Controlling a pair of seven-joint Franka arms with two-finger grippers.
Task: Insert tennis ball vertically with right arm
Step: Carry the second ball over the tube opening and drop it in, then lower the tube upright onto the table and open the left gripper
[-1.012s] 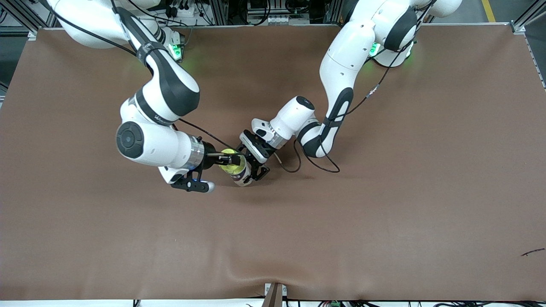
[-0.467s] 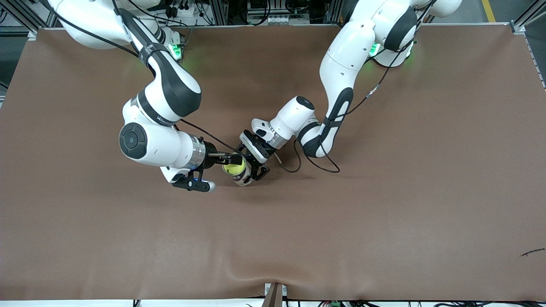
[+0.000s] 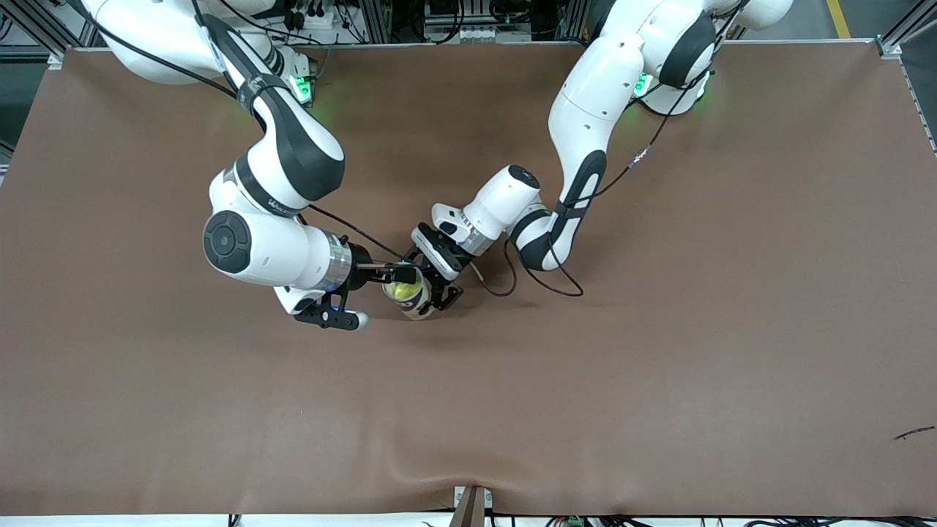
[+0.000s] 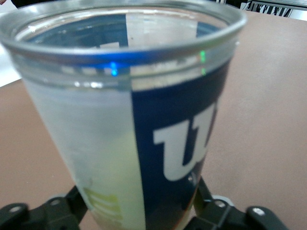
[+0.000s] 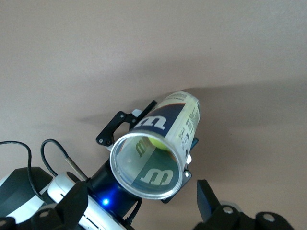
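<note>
A clear tennis-ball can (image 3: 419,303) with a blue label stands upright on the brown table (image 3: 659,366). My left gripper (image 3: 436,288) is shut on its lower body; in the left wrist view the can (image 4: 144,120) fills the picture, with my left gripper (image 4: 144,213) round its base. The yellow tennis ball (image 3: 400,291) lies inside the can. In the right wrist view the ball (image 5: 158,142) shows deep in the can (image 5: 165,139). My right gripper (image 3: 399,274) hovers over the can's mouth, open and empty, and shows open in its own wrist view (image 5: 141,191).
A black cable (image 3: 542,282) loops on the table beside the left arm. A small dark scrap (image 3: 913,432) lies near the front camera at the left arm's end of the table.
The ball, held over the can's mouth a second ago, has dropped down inside the can. My right gripper has let it go and stays above the mouth. The left arm has not moved.
</note>
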